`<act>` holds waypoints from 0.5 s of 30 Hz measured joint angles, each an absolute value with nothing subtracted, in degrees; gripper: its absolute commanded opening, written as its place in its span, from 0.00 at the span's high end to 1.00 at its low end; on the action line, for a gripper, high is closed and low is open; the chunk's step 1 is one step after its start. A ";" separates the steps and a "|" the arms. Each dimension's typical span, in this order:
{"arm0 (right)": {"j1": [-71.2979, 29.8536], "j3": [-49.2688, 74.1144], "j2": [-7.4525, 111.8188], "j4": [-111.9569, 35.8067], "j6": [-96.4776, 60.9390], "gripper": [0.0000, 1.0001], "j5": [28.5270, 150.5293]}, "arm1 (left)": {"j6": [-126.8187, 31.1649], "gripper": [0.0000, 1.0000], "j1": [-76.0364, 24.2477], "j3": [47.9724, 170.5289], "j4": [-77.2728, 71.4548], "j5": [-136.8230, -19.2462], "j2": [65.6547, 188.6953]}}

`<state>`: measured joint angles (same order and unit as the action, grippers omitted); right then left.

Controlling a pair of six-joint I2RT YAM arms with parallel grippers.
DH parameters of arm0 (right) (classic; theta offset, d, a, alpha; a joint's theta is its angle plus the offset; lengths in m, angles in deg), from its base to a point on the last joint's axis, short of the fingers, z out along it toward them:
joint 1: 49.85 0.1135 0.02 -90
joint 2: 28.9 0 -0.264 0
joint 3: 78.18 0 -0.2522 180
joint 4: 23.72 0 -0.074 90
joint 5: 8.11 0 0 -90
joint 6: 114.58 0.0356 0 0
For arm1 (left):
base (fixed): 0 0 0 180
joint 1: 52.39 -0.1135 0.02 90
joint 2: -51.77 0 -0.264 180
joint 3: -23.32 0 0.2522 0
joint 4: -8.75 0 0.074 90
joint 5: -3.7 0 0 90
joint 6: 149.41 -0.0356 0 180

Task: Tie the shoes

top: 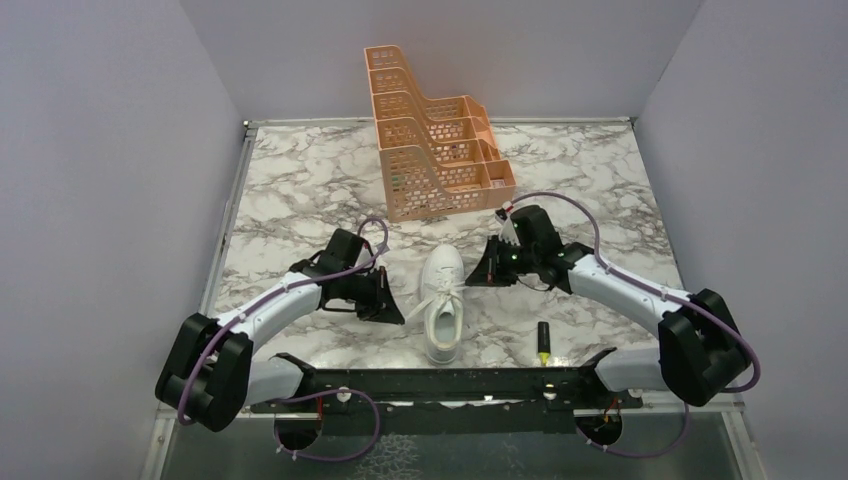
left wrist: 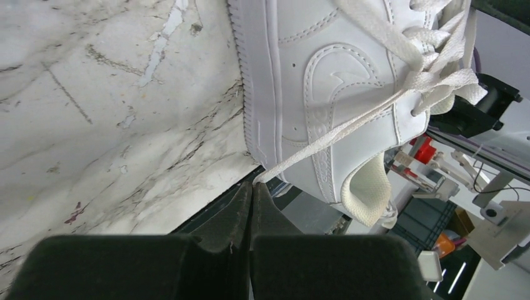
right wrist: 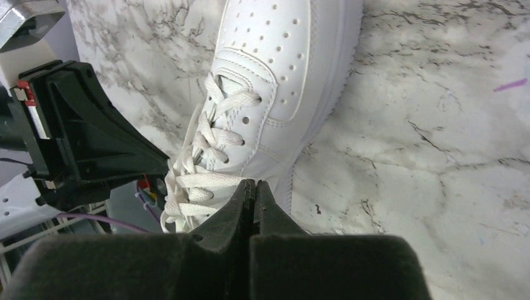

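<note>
Slippage is the risk: left of centre the left gripper [top: 398, 315] is clamped shut at a lace [left wrist: 331, 140], the white sneaker [top: 443, 300] lies mid-frame on the tabletop [top: 300, 190], the right gripper [top: 470, 280] beside it equally shut, so any tug may drag the white sneaker

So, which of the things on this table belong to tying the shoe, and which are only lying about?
For the job:
- white sneaker
- laces, pulled taut from the sneaker by the grippers

Only lying about:
- orange rack, at the far side of the table
- yellow-tipped marker, to the right of the sneaker
</note>
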<state>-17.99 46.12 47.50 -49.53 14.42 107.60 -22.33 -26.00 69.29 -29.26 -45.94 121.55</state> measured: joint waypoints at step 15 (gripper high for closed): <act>-19.59 50.17 42.56 -50.47 17.92 0.99 102.03 | -24.77 1.00 -26.20 72.33 -36.43 -53.00 122.18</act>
<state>-19.59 50.17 42.56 -50.47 17.92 102.03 -24.77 -26.20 72.33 -36.43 -53.00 122.18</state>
